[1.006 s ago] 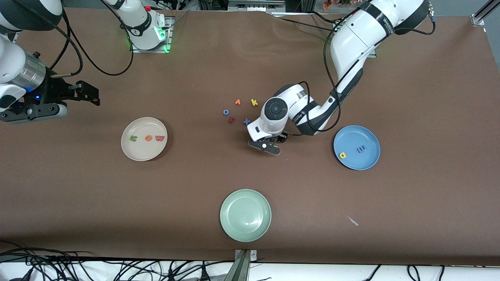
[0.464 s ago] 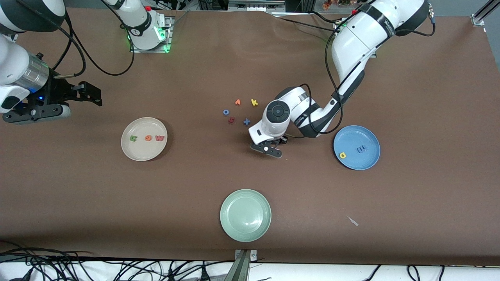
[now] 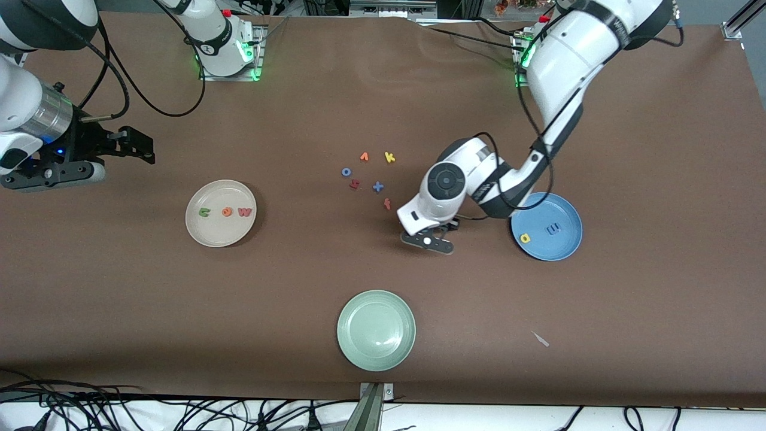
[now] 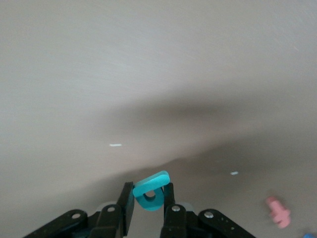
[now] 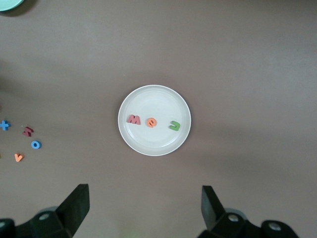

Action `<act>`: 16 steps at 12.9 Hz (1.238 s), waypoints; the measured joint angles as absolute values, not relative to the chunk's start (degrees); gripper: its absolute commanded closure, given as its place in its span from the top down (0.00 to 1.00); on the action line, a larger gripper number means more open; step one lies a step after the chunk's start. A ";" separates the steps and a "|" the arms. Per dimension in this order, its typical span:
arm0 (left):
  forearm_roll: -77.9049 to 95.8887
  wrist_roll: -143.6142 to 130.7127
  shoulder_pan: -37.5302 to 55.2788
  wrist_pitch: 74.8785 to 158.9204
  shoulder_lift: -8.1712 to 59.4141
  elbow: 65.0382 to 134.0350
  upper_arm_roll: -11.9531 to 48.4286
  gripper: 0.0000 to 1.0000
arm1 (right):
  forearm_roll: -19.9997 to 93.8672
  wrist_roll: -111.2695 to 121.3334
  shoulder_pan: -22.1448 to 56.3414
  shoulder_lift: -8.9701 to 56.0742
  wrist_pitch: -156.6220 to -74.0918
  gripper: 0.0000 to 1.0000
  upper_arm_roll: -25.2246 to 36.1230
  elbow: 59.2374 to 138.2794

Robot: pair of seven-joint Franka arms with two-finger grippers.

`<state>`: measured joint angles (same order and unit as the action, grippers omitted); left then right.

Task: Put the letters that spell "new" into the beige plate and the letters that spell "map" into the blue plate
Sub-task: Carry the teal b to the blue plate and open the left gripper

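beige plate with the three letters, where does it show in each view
Front view: the round shallow beige plate lies toward the right arm's end of the table, holding the green n, orange e and red-pink w.
Left wrist view: not in it.
Right wrist view: the plate sits mid-picture, past the open right end effector.
Shared landmark: the small blue foam o on the brown table.

Flat brown cloth-covered surface (image 3: 628, 149), evenly lit. Black cables (image 3: 179, 413) tangled along its near edge, apparently on white flooring.
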<state>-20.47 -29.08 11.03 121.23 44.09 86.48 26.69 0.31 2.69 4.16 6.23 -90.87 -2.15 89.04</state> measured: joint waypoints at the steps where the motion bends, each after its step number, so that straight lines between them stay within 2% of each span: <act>1: -20.47 -26.62 9.16 118.35 41.95 86.46 26.74 0.02 | 0.31 2.68 4.13 6.34 -90.88 1.00 -2.11 88.43; 4: -20.47 -14.30 2.06 109.87 37.80 86.84 26.71 0.04 | 0.31 2.65 3.65 7.26 -90.96 1.00 -1.52 87.11; 7: -20.47 -0.32 -6.93 107.80 37.00 90.59 26.50 0.06 | 0.31 2.66 3.29 8.66 -91.98 1.00 -1.29 86.62; 8: -20.47 3.04 -10.01 109.28 37.02 93.58 26.50 0.15 | 0.31 2.66 3.29 8.92 -92.55 1.00 -1.30 86.47; 9: -20.47 4.48 -12.05 113.18 36.91 97.30 26.55 0.54 | 0.31 2.66 3.29 9.05 -93.03 1.00 -1.30 86.22; 10: -20.48 4.84 -13.41 118.54 36.49 101.76 26.59 1.00 | 0.31 2.65 3.29 9.15 -93.18 1.00 -1.31 85.84; 12: -20.48 4.82 -15.52 122.98 34.88 107.40 27.53 1.00 | 0.31 2.64 3.29 9.53 -93.18 1.00 -1.31 85.51; 16: -19.99 3.06 -16.60 120.30 28.97 106.69 29.40 1.00 | 0.31 2.70 3.30 11.59 -93.48 1.00 -1.32 85.24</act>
